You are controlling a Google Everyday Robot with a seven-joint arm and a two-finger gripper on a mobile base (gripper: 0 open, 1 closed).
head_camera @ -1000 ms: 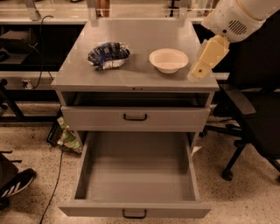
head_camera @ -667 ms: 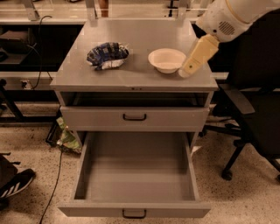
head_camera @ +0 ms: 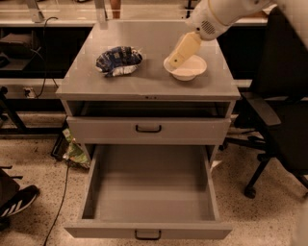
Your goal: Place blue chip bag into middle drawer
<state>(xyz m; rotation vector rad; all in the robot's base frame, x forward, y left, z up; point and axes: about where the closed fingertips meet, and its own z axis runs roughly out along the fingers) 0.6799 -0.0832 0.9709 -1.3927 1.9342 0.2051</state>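
The blue chip bag [head_camera: 119, 60] lies crumpled on the left of the grey cabinet top [head_camera: 144, 84]. My gripper [head_camera: 174, 60], cream-coloured, hangs from the white arm [head_camera: 216, 14] at the upper right. It is above the left rim of the white bowl [head_camera: 186, 67], to the right of the bag and apart from it. It holds nothing that I can see. The middle drawer [head_camera: 151, 190] is pulled wide open at the bottom, its grey floor bare, with a small black handle [head_camera: 147, 235] on its front.
A shallower grey drawer [head_camera: 148, 129] with a like black handle is shut above the open one. A black office chair [head_camera: 276, 115] stands at the right. A green wrapper [head_camera: 74, 151] and a cable lie on the floor at the left, a shoe [head_camera: 17, 202] at the bottom left.
My gripper has moved left, from beside the bowl's right side to above its left rim, closer to the chip bag. The bag and drawers have not moved.
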